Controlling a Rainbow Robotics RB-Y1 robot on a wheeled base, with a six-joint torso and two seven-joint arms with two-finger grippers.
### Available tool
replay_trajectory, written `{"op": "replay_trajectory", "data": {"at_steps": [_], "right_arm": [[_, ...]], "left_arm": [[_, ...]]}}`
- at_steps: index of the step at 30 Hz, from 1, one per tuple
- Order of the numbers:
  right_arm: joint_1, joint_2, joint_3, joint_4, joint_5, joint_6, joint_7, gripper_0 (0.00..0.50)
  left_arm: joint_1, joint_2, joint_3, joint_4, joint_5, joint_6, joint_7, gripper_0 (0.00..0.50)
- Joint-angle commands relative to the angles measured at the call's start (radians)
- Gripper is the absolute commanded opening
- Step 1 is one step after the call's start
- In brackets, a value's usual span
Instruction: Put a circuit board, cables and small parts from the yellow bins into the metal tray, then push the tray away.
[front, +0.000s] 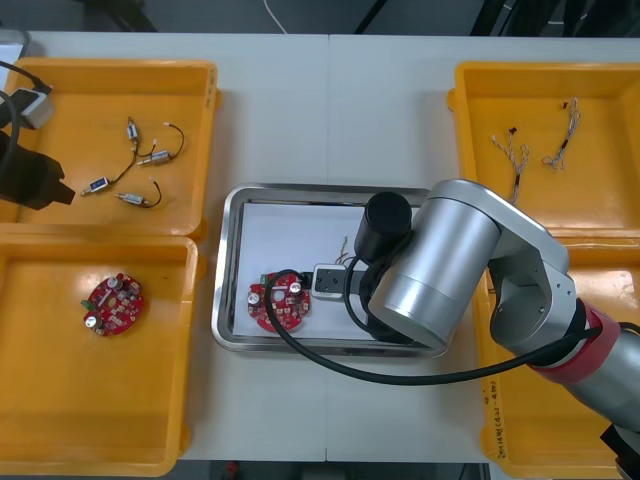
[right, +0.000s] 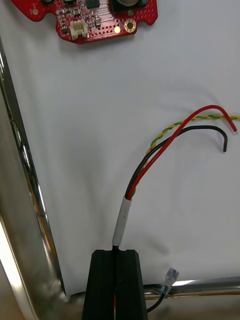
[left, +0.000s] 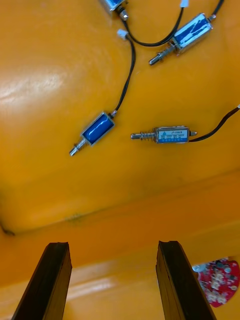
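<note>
The right gripper (right: 118, 252) is low over the metal tray (front: 228, 262), which sits in the middle of the front view with the silver right arm covering its right half. Its black fingers are nearly together, pinching the white-sleeved end of a cable bundle (right: 150, 165). The bundle has a red wire, a black wire and a twisted yellow-and-green pair.

The bundle's long axis runs straight out from the fingertips across the tray's white lining. The loose ends fan out to one side, apart from the round red circuit board (right: 90, 17) that lies farther ahead. That board lies in the lower-left part of the tray in the front view. With the wire ends over the lining and inside the shiny rim, this looks like the moment to let go. Opening the fingers should leave the bundle in the tray, clear of the board.

The left gripper (left: 112, 245) hangs with its fingers wide apart at the left edge of the front view, over the upper-left yellow bin (front: 200, 80). Small metal parts (left: 97, 129) with thin black leads lie just ahead of its fingers. It is judged to be the arm nearer to them.
</note>
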Motion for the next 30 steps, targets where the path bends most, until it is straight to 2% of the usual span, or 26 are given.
{"op": "replay_trajectory", "data": {"at_steps": [1,14,15,16,17,18,19,30], "right_arm": [[0.034,0.021,0.003,-0.003,0.011,-0.026,0.035,0.0],[0.039,0.044,0.003,0.043,0.017,-0.034,0.026,0.008],[0.039,0.046,0.003,0.042,0.023,-0.034,0.027,0.083],[0.039,0.046,0.003,0.042,0.032,-0.034,0.032,0.23],[0.037,0.046,0.003,0.043,0.041,-0.034,0.032,0.435],[0.039,0.046,0.003,0.042,0.048,-0.034,0.033,0.485],[0.037,0.047,0.003,0.042,0.055,-0.034,0.033,0.5],[0.037,0.047,-0.02,0.004,0.063,-0.003,0.032,0.5]], "left_arm": [[-0.077,0.046,-0.041,0.072,-0.001,-0.063,-0.153,0.5],[-0.133,0.037,-0.115,0.256,0.01,-0.248,-0.335,0.5],[-0.139,0.035,-0.121,0.271,0.012,-0.261,-0.35,0.5],[-0.143,0.034,-0.127,0.286,0.015,-0.273,-0.358,0.5],[-0.15,0.032,-0.132,0.299,0.018,-0.282,-0.36,0.5],[-0.151,0.032,-0.137,0.3,0.018,-0.288,-0.361,0.5],[-0.151,0.032,-0.146,0.303,0.018,-0.302,-0.361,0.5],[-0.154,0.021,-0.19,0.351,0.024,-0.393,-0.366,0.5]]}}
